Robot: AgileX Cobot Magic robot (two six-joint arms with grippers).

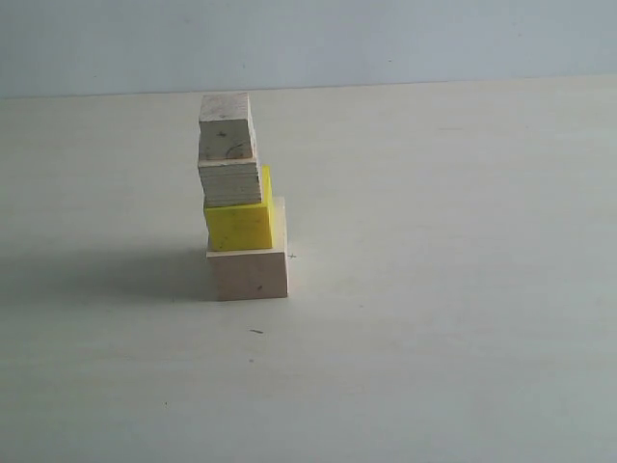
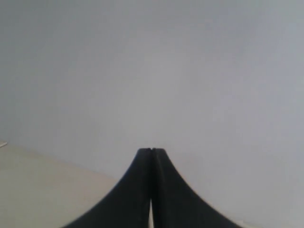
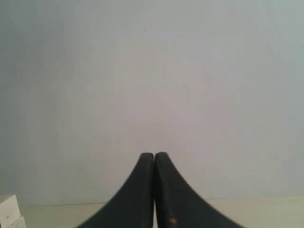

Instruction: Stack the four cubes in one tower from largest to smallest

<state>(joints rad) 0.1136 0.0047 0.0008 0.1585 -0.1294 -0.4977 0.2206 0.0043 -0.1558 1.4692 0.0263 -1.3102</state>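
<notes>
In the exterior view the four cubes stand as one tower on the table [image 1: 434,289]. The big pale wood cube [image 1: 249,273] is at the bottom, the yellow cube [image 1: 239,225] on it, then a layered-edge wood cube [image 1: 230,182], with the smallest wood cube [image 1: 227,125] on top. The upper cubes sit shifted toward the left of the base. No arm shows in that view. My left gripper [image 2: 151,150] is shut with nothing between its black fingers, facing a plain wall. My right gripper [image 3: 154,154] is also shut and holds nothing; a pale cube corner [image 3: 9,211] shows at its view's edge.
The pale table [image 1: 434,289] runs back to a grey-white wall [image 1: 386,39]. A small dark speck [image 1: 256,332] lies in front of the tower. The tower casts a shadow [image 1: 106,275] to its left.
</notes>
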